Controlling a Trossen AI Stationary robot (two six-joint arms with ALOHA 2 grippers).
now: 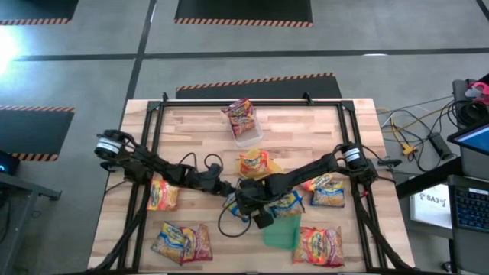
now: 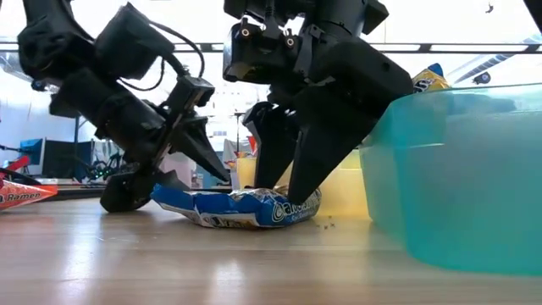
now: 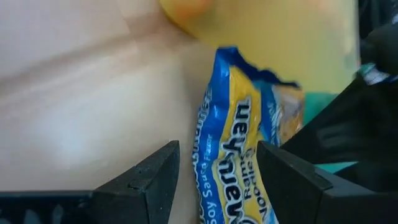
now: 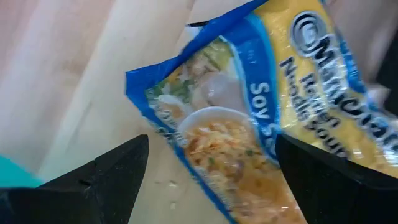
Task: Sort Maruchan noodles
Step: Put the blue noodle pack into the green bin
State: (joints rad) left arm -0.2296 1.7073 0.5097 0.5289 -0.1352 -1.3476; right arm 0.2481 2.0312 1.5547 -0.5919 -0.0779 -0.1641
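Sorting barely begun: 1 red packet (image 1: 240, 114) in the clear tray (image 1: 246, 138) at 12 o'clock, 1 orange packet (image 1: 253, 163) on the yellow tray (image 1: 273, 166) at centre. Left gripper (image 3: 217, 171) and right gripper (image 4: 211, 165) both spread open astride the blue soy-sauce packet (image 2: 241, 207), flat on the table (image 1: 199, 122) near 6 o'clock beside the green tray (image 1: 284, 231). About 7 more loose at 3, 5, 7 and 9 o'clock.

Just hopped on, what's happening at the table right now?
Both arms meet mid-table over one blue-and-yellow noodle packet lying flat on the wood. The right pincer is open wide, straddling it from above; the left pincer is also open around its other end. Nothing is lifted yet. Beside them stand a green tray and a yellow tray; other packets lie scattered.
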